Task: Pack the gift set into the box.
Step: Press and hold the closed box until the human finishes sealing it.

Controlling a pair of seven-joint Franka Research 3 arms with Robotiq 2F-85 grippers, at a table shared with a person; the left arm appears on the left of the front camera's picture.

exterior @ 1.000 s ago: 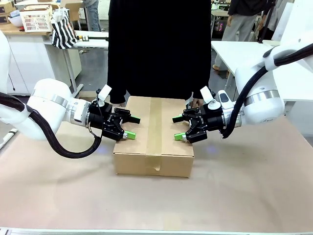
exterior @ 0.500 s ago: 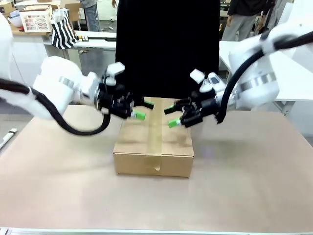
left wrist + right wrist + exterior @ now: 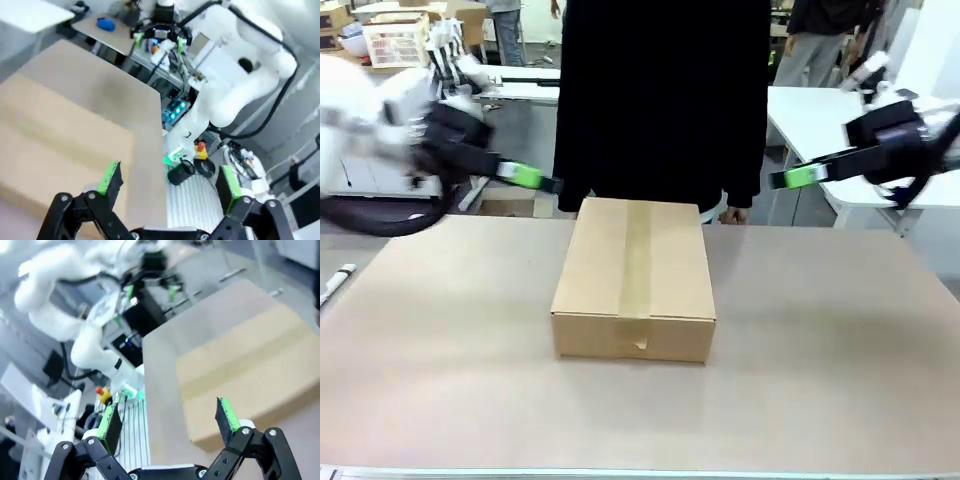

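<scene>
Mid-table: box (image 3: pixel 634 275) shut, taped; both jaws apart.

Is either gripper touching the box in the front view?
No. The left gripper and right gripper are both raised off to either side of the closed box, with clear space between them and it.

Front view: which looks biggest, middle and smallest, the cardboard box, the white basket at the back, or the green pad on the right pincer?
1. The box looks biggest by far.
2. The white basket looks middle-sized, though it sits far back, so it may really be bigger than it looks.
3. The green pad on the right pincer looks smallest.
</scene>
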